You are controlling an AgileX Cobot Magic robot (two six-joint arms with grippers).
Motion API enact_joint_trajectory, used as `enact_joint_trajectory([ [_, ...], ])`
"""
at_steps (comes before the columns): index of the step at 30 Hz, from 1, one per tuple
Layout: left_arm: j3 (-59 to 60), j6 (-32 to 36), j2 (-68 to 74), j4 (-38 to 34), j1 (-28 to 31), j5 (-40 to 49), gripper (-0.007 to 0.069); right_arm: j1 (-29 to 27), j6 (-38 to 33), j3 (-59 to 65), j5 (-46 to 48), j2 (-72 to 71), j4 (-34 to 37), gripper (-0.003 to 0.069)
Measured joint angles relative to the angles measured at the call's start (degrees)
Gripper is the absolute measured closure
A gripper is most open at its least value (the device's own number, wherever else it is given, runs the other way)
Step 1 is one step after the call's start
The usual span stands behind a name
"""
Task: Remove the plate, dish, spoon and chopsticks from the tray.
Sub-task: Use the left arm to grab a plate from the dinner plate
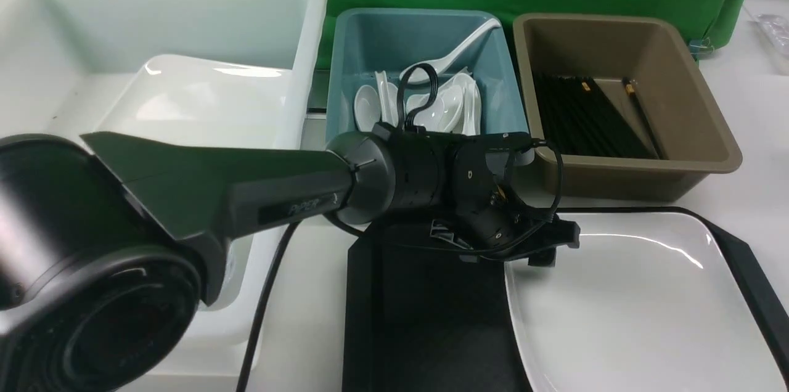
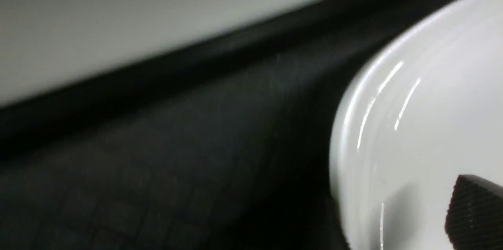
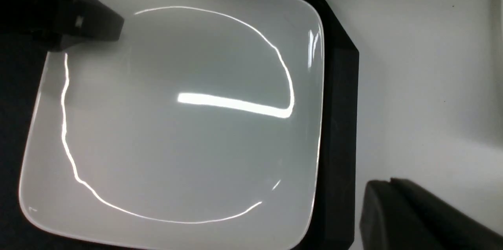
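Tool of the left arm [image 1: 551, 244] sits low at the far-left corner of the plate [image 1: 641, 306]. The left arm [image 1: 246, 188] reaches across from the left to put it there. Its jaws are still parted, not yet closed on the rim. The front view shows the tips at that corner. The left wrist view shows only one ribbed pad [image 2: 475, 214], just above the plate's glossy rim, with the other out of frame. The right wrist view looks down on the whole plate and shows that same dark finger over the corner, but not what lies beneath the rim.

The plate lies flat on the right half of the black tray [image 1: 419, 318], and nothing else is visible on the tray. It is nearly square, so it offers no strong long axis, and it spreads to the right of the left tool. The white tub [image 1: 123, 28], already holding another large plate [image 1: 203, 96], stands to the left, so the carry would likely run that way.

The right tool [image 3: 393, 203] is closed and empty, above the tabletop [image 3: 412, 65] just past the tray's right edge. It is close to the plate's right side but out of the front view.

Behind the tray, soup spoons [image 1: 431, 102] lie in the teal tub [image 1: 425, 40] and chopsticks [image 1: 585, 118] in the brown tub [image 1: 622, 40].
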Motion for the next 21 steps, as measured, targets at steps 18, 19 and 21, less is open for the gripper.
enact_joint_trajectory([
  [18,-0.4,-0.6,-3.2,2.9,0.0,4.2,0.0548,0.0,0.0,0.0,-1.3,0.0,0.0,0.0625],
  [19,-0.4,-0.6,-3.9,3.6,0.0,4.7,0.0554,0.0,0.0,0.0,-1.3,0.0,0.0,0.0624],
  [21,-0.4,-0.5,-6.0,5.3,0.0,6.0,0.0569,0.0,0.0,0.0,-1.3,0.0,0.0,0.0624],
])
